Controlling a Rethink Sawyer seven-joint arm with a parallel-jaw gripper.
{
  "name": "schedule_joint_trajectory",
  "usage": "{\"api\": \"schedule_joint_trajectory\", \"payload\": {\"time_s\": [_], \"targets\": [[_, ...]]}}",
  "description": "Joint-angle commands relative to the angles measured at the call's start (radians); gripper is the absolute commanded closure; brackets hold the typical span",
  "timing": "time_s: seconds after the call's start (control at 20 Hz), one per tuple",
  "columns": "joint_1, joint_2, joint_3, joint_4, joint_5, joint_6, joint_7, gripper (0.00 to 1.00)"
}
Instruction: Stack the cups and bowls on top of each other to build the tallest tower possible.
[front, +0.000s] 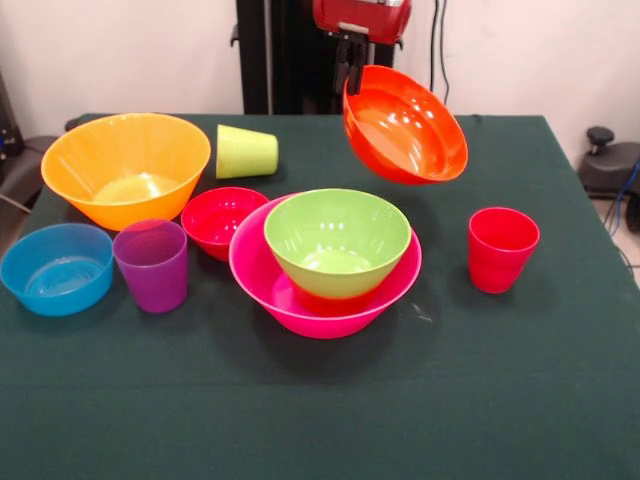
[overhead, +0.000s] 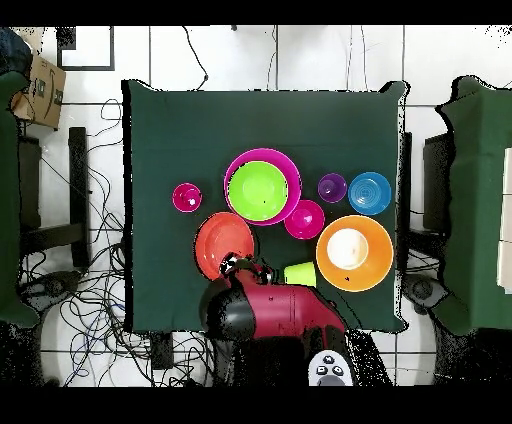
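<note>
Front view gives you the clearest look at the fingers (front: 352, 72): they are pinching the far rim of the orange-red bowl (front: 405, 125), one finger inside the rim and one outside. The gripper (front: 351, 78) hangs under the red arm (front: 361, 15) at the top of the picture. You can see the bowl lifted clear of the table (front: 320, 410), tilted so its mouth faces you, above and to the right of the tower.

Below it, the tower is the green bowl (front: 337, 240) nested in the wide pink bowl (front: 325, 300), with something orange showing between the two. You will find the small red bowl (front: 220, 218) touching the pink bowl's left edge. Farther left stand the purple cup (front: 152, 264) and the blue bowl (front: 56, 268), with the large yellow-orange bowl (front: 126, 168) behind them. The lime green cup (front: 246, 152) lies on its side beside that big bowl. The red cup (front: 501, 249) stands upright by itself, well to the right of the tower.

From overhead you see the held bowl (overhead: 225, 245) just beside the pink bowl (overhead: 262, 186), at the arm's (overhead: 270, 310) tip.
</note>
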Motion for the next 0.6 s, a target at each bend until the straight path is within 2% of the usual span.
{"api": "schedule_joint_trajectory", "payload": {"time_s": [0.05, 0.3, 0.6], "targets": [[-0.157, 0.028, 0.275, 0.039, 0.022, 0.219, -0.147, 1.00], [-0.159, 0.058, 0.281, 0.016, -0.022, 0.206, -0.114, 1.00], [-0.131, 0.088, 0.260, 0.002, -0.063, 0.170, -0.058, 1.00]]}}
